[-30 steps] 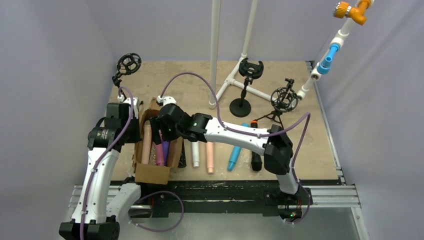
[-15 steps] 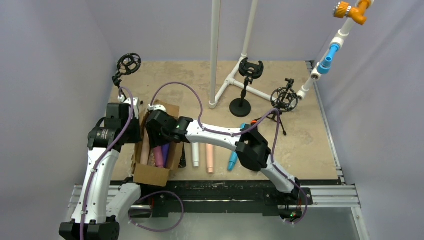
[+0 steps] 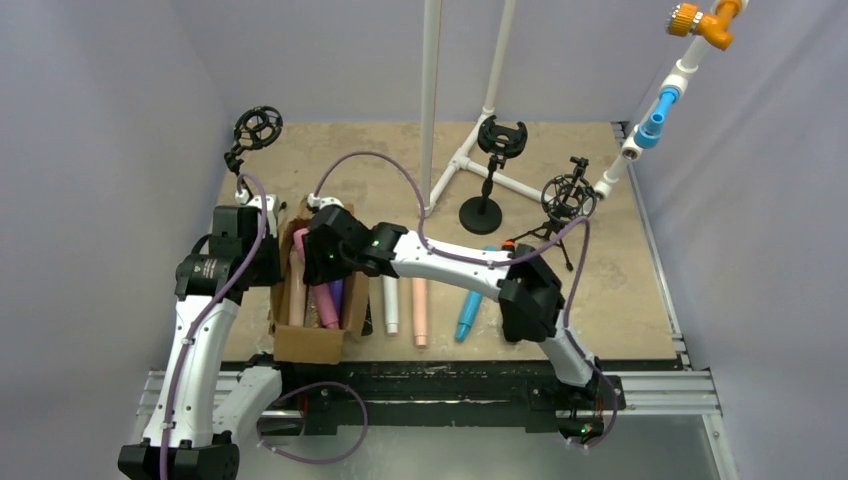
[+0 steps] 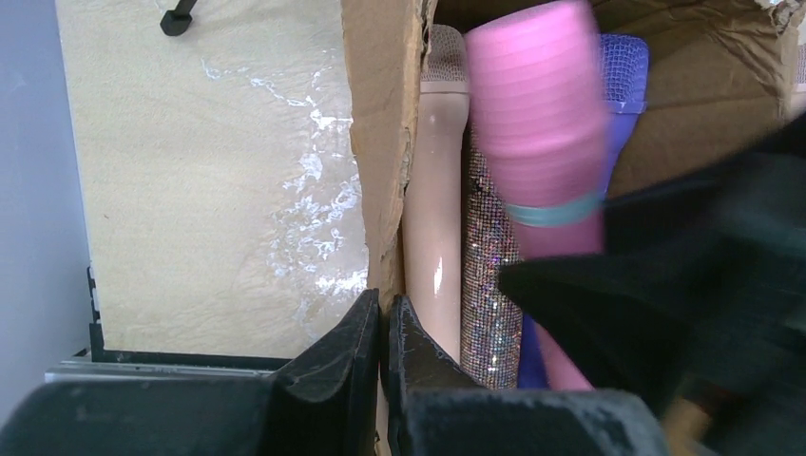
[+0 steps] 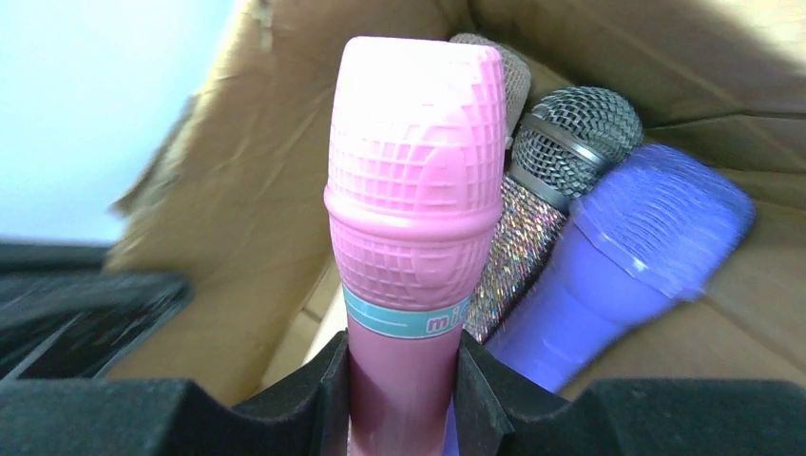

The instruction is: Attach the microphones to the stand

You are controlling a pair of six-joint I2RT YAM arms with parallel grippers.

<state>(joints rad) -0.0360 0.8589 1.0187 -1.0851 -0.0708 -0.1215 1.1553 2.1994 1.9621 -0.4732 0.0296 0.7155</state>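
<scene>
While the left gripper (image 4: 382, 328) pinches the box (image 4: 375, 114), the right gripper (image 5: 404, 375) has raised its clamped pink microphone (image 5: 413, 171).

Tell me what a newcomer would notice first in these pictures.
The pink microphone fills the right wrist view, clamped in the right gripper in the cardboard box at the table's near left. The left gripper pinches the box's wall, and empty stands wait at the back.

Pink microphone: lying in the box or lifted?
Lifted: right end effector clamps the pink microphone, head above other microphones in the box.
</scene>
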